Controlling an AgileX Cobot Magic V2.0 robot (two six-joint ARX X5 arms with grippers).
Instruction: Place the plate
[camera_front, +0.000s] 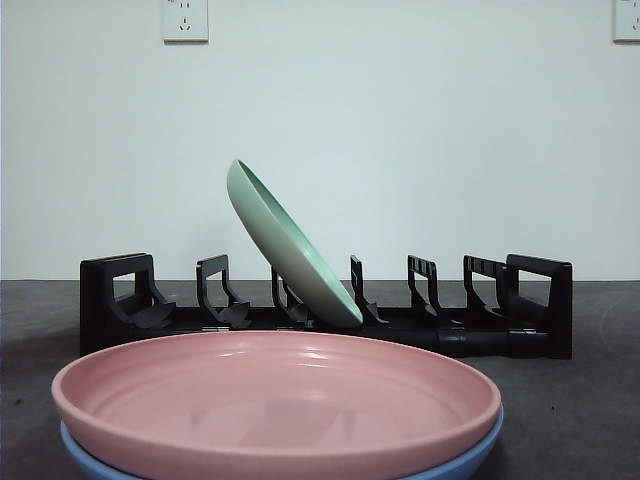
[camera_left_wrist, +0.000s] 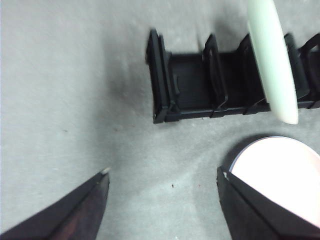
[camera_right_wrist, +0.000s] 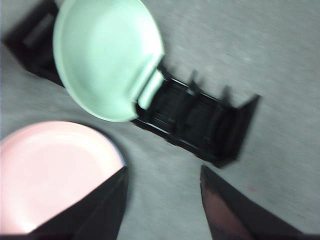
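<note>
- Green plate (camera_front: 290, 250): stands tilted in the black dish rack (camera_front: 330, 310), its lower edge seated in a middle slot, its upper rim leaning toward one end of the rack; no gripper touches it.
- Pink plate (camera_front: 280, 400): lies flat on the grey table (camera_front: 590, 400), nearest the front camera, stacked directly on a blue plate (camera_front: 470, 450) of which only the rim shows beneath.
- Black dish rack: long, with upright dividers; slots on either side of the green plate appear vacant.
- Left gripper (camera_left_wrist: 162, 200): jaws spread wide, holding nothing, hovering above bare table between the rack's end and the pink plate's edge.
- Right gripper (camera_right_wrist: 162, 195): jaws likewise apart and empty, above the table beside the pink plate, the rack's far end near it. Its view is blurred.
- Neither arm shows in the front view.
- Step in hand, as judged: the green plate, leaning in the rack, looks to be next, with neither arm yet committed to it.
- Next move calls for: one gripper to descend to the green plate's upper rim, pinch it and set the plate properly in the rack.
</note>
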